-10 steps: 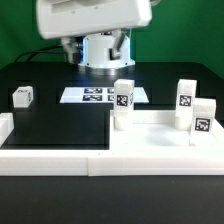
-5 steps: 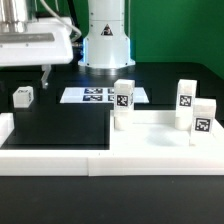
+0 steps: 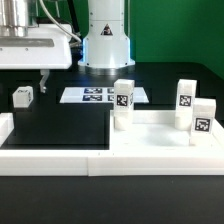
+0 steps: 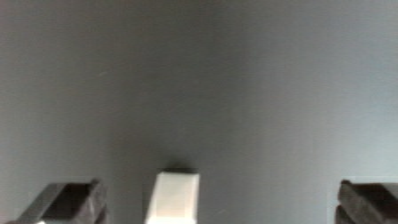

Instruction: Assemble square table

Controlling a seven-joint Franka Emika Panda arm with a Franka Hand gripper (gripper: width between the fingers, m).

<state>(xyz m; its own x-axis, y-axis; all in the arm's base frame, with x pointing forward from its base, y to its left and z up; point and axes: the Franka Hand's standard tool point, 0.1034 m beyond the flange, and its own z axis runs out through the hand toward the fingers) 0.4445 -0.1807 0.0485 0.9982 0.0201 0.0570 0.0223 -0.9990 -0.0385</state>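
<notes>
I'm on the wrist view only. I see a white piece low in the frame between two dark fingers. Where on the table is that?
Observer: It is the lone leg block, at the exterior view's left. The open hand hangs above it without touching.
Operator: Where are the other legs?
Observer: Three more leg blocks stand upright on the white tabletop, at the exterior view's right.
Operator: Anything lying between the two groups?
Observer: Only the marker board, flat on the black table, farther back than the lone leg.
</notes>
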